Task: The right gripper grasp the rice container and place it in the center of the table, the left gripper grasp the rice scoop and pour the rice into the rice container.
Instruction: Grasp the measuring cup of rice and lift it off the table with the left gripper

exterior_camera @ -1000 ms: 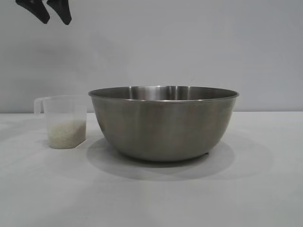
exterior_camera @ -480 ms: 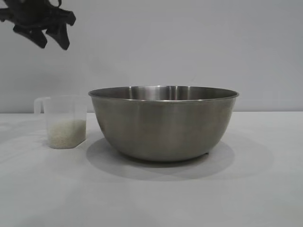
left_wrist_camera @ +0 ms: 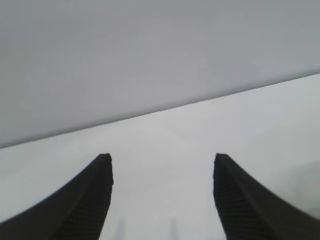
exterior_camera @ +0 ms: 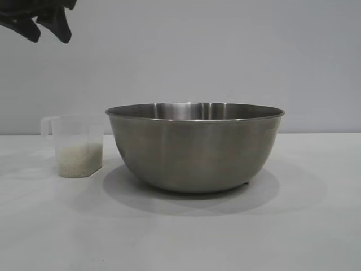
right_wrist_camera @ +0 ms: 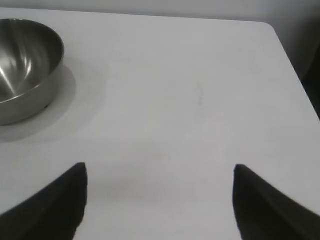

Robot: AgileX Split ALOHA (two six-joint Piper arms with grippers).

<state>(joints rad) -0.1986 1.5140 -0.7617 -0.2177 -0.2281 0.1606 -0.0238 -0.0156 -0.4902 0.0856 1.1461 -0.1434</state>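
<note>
The left gripper hangs high at the exterior view's top left corner, well above the scoop and apart from it. Only its two dark fingertips show there; the rest is cut off by the frame edge. In its own wrist view the left gripper has its fingers spread with only bare table between them, holding nothing. The right gripper is out of the exterior view; its wrist view shows its fingers wide apart over bare table, empty, with the bowl well off to one side and partly cut by the frame edge.

The bowl is brushed steel with a thin rolled rim, sitting upright mid-table. Its inner bottom is hidden from the exterior camera. The scoop stands upright just beside the bowl on the left; whether they touch is unclear. It is clear plastic, its loop handle faint at the upper left, with rice filling its lower part.
</note>
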